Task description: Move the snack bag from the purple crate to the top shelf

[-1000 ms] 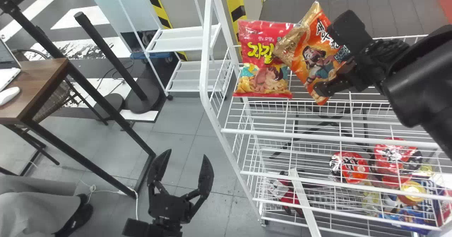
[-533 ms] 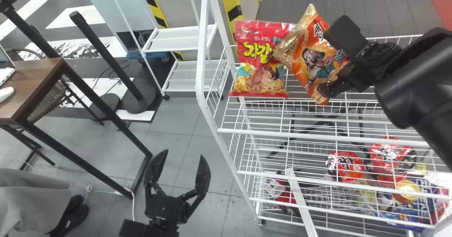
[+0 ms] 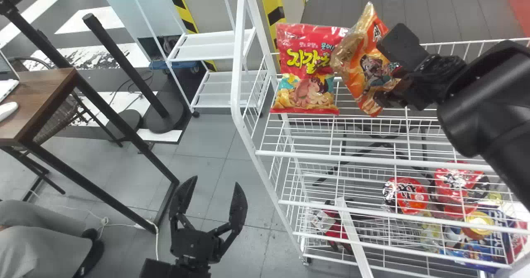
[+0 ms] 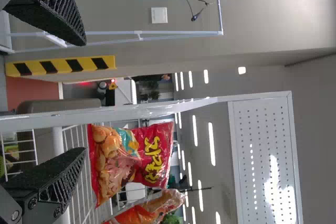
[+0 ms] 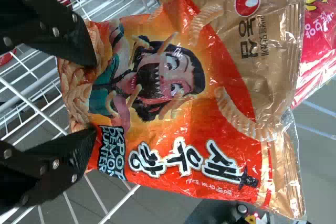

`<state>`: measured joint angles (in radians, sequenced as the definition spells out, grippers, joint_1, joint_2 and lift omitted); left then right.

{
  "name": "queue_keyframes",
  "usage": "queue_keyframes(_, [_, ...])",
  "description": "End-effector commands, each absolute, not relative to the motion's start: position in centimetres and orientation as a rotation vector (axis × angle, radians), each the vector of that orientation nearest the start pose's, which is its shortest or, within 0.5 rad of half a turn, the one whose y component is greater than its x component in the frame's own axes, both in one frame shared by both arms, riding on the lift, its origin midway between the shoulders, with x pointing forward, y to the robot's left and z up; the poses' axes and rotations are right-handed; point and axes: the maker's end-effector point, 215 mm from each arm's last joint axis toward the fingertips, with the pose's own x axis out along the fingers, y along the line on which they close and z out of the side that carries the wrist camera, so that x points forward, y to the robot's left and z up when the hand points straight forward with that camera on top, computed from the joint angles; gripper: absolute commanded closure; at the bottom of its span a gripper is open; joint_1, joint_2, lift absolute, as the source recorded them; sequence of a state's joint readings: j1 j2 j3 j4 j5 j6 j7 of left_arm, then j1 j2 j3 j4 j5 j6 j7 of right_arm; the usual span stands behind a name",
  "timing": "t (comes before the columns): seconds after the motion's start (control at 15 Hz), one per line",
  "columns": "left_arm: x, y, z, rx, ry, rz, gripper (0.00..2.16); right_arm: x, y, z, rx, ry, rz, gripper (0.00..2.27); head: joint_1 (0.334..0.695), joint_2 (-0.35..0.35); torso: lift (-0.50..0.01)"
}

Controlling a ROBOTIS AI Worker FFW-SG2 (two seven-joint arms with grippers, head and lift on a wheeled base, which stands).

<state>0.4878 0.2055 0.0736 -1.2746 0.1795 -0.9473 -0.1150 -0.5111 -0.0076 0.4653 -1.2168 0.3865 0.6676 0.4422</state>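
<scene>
Grey floor tiles spread below a white wire rack in the head view, and a brown worktop carrying a laptop and a white mouse stands off to the left. Over the top shelf, the right gripper has an orange snack bag pinched near its lower end, the bag tilted and just beside a red snack bag that is upright on that shelf; whether the orange one touches the shelf cannot be told. Red round packs lie lower down in the rack. The left gripper hangs over the floor, fingers spread wide and nothing between them. From the left wrist, the same spread fingers frame part of the rack, with the red snack bag beyond them and the orange one close beside it, a perforated white panel farther off. From the right wrist, the orange bag sits between the fingers, its gold top end pointing away from them, with part of the red bag behind it.
</scene>
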Motion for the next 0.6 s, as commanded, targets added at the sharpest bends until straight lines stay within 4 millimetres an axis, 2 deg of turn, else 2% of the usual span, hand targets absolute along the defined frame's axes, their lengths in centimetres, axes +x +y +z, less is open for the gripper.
queue_keyframes(0.0, [34.9,33.0,-42.6,0.106,-0.178,-0.028,0.1,64.3,-3.5,-43.2,-0.58,0.546,0.588,1.69,0.695,0.321,0.009])
queue_keyframes(0.13, [34.9,33.0,-42.6,0.106,-0.178,-0.028,0.1,64.4,-3.5,-42.9,-0.582,0.509,0.565,1.93,0.695,0.318,0.009])
queue_keyframes(0.4, [34.9,32.8,-42.7,0.105,-0.177,-0.032,0.1,63.8,-3.9,-41.1,-0.53,0.473,0.532,1.94,0.695,0.316,0.009])
queue_keyframes(0.53, [34.9,32.6,-42.7,0.104,-0.177,-0.036,0.1,63.0,-4.2,-41.0,-0.509,0.49,0.516,1.96,0.695,0.315,0.009])
